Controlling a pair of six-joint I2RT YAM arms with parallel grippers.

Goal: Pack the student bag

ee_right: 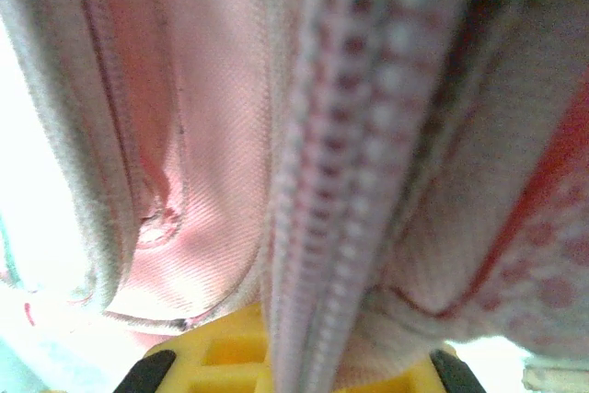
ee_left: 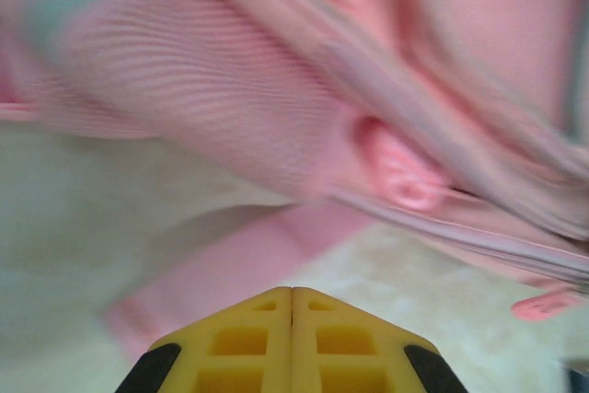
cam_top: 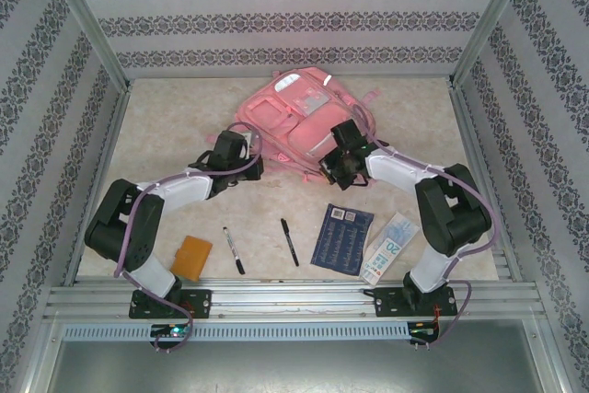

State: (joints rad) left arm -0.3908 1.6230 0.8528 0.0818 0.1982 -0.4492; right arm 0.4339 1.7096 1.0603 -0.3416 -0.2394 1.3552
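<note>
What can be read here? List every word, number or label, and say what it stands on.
"20", probably, in large blue characters on the white packet; its smaller print is too small to read.
On the dark blue booklet: a white label and rows of print, too small to read.
On the student bag: nothing legible; the wrist views are blurred.

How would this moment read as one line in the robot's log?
student bag: lying flat | left gripper: shut, empty, by bag | right gripper: shut on bag's zipper edge | two pens: on table
</note>
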